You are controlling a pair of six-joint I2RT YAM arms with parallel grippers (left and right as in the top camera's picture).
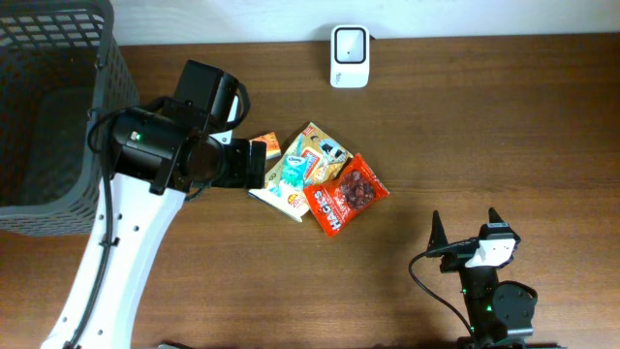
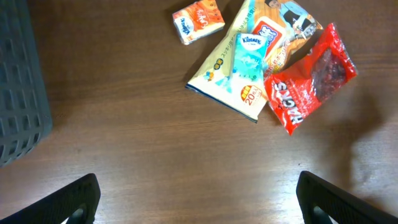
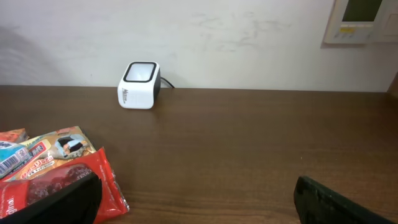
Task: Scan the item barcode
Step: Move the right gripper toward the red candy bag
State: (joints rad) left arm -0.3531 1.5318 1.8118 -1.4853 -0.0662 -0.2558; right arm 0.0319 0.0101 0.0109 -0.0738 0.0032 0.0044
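Evidently early: left end effector (image 2: 199, 208) hangs wide and empty over the counter (image 1: 504, 116), near the item pile (image 2: 249, 62); right end effector (image 1: 465, 231), equally wide and empty, sits well apart at the near edge. Red snack bag (image 1: 346, 195), teal tissue pack (image 1: 291, 173), pale snack bag (image 1: 325, 150) and small orange pack (image 1: 268, 145) lie clustered mid-counter, well apart from the white scanner (image 1: 349, 56). Pick, carry and presenting all remain, I judge; a barcode shows on the teal tissue pack.

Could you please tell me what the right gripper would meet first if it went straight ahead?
Likely nothing: the right gripper faces bare table up to the wall; the barcode scanner stands leftward.
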